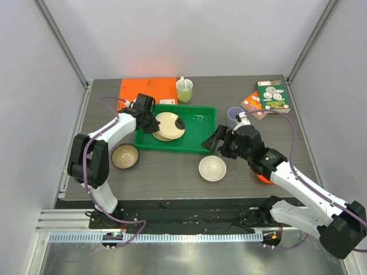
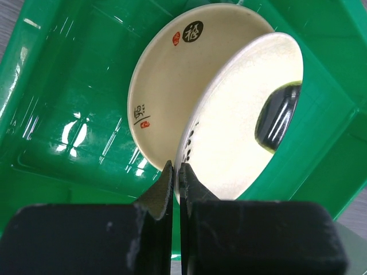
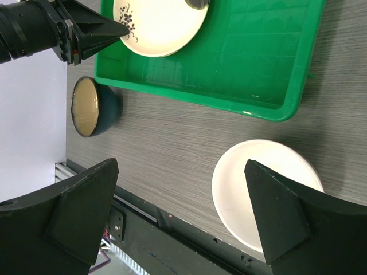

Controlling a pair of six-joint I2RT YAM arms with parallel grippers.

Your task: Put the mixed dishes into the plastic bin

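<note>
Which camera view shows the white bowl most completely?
The top external view: the white bowl stands whole on the table, near the green bin. The right wrist view shows it closer, but one jaw of the right gripper covers part. The left wrist view lacks it.

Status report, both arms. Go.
Left gripper shut on upper plate rim, inside bin. Right gripper open by white bowl. Brown bowl also outside bin. Nothing seen in the way.
</note>
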